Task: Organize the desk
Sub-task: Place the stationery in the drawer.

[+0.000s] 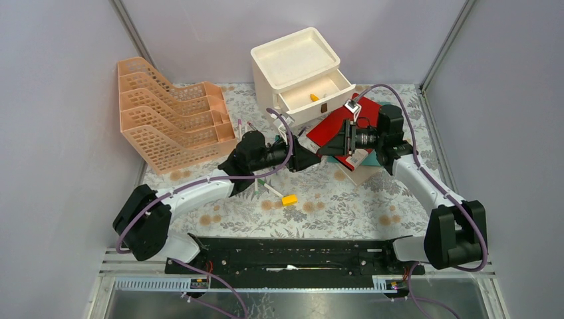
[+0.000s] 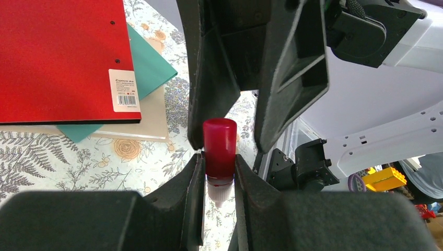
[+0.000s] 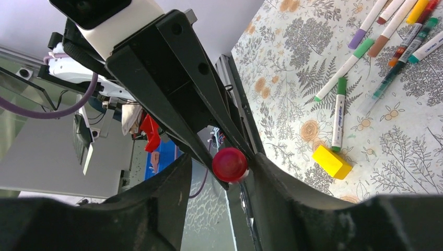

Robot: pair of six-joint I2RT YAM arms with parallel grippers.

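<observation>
the only print that can be made out stands on a white sticker (image 2: 124, 90) at the lower right corner of the red folder (image 2: 57, 57): a barcode near its bottom, and above it a short heading that looks like "comix", though the letters are too small to be sure and the finer lines around it cannot be read. in the overhead view the same sticker shows only as a pale patch with nothing legible. the loose markers (image 3: 338, 115) carry dark lettering along their barrels, too small and blurred to read.
</observation>
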